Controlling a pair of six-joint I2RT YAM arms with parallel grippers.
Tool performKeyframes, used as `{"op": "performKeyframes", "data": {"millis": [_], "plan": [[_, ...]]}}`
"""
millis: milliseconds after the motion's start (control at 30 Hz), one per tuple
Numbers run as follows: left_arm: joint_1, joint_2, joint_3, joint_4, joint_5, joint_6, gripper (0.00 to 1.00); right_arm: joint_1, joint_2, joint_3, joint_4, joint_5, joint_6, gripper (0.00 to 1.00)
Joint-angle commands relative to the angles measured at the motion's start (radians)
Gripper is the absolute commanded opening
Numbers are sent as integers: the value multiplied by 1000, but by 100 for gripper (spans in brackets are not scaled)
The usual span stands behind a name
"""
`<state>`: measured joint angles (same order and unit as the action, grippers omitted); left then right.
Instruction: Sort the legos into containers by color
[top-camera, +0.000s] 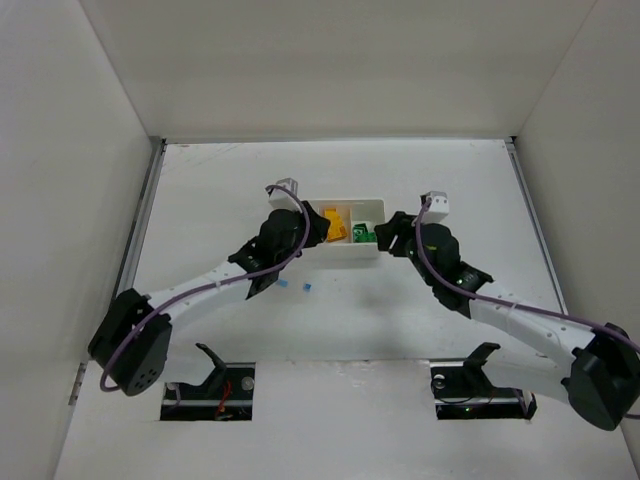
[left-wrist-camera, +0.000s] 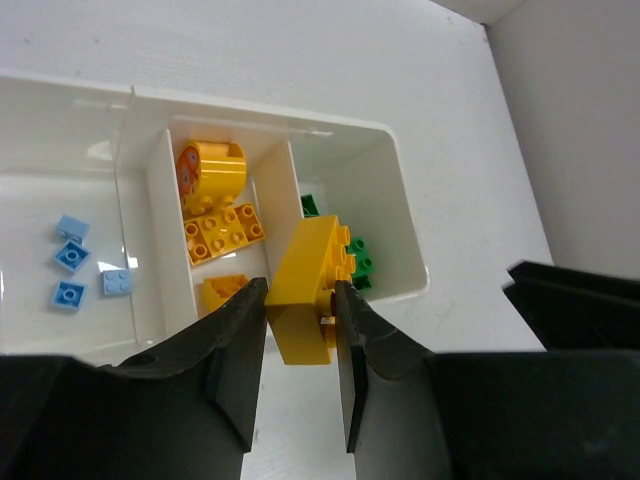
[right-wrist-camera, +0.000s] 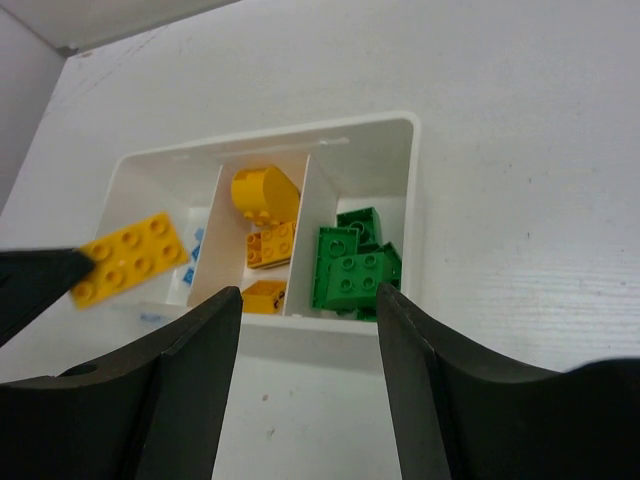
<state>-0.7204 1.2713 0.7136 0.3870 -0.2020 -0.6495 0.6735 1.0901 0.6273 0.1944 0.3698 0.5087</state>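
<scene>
My left gripper (top-camera: 318, 226) (left-wrist-camera: 300, 320) is shut on a yellow brick (left-wrist-camera: 305, 290) (top-camera: 335, 226) and holds it above the white tray (top-camera: 368, 205) (left-wrist-camera: 402, 190), over the middle compartment. The left compartment holds tiny blue bricks (left-wrist-camera: 70, 257), the middle yellow pieces (left-wrist-camera: 222, 232) (right-wrist-camera: 265, 195), the right green bricks (right-wrist-camera: 350, 270) (top-camera: 362, 236). My right gripper (top-camera: 386, 238) (right-wrist-camera: 308, 300) is open and empty, just beside the tray's right end. The held brick (right-wrist-camera: 130, 258) also shows in the right wrist view. Two tiny blue bricks (top-camera: 306, 289) lie on the table in front of the tray.
White enclosure walls (top-camera: 100, 200) stand on the left, right and back. Both arm bases (top-camera: 135, 345) sit at the near edge, with two mounting cut-outs (top-camera: 210, 385) below them.
</scene>
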Motion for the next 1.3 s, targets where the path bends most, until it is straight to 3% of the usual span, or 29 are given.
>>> {"op": "performKeyframes", "data": {"millis": [0,167,333,433,567,633,733,800,867,1033,1267], "plan": [[19,81,93,66,16,60,16,36,-38,-26,51,4,14,62],[31,187,175,53,18,99,23,80,-47,-34,51,3,4,62],[37,217,204,39,13,113,46,139,0,-18,56,3,-6,59],[45,166,176,32,0,122,54,195,54,0,74,1,-1,50],[55,33,87,1,-43,142,53,290,158,49,80,7,17,31],[60,-62,19,-25,-79,142,51,339,221,78,76,9,36,28],[62,-208,-90,-85,-135,125,47,404,330,123,80,20,53,33],[62,-292,-156,-143,-168,110,47,432,399,156,82,40,53,45],[68,-361,-212,-201,-195,77,47,452,470,195,71,50,45,51],[129,-417,-315,-272,-186,-1,46,467,605,285,24,41,25,49],[183,-337,-356,-197,-139,-10,45,464,698,348,-27,52,25,48]]}}
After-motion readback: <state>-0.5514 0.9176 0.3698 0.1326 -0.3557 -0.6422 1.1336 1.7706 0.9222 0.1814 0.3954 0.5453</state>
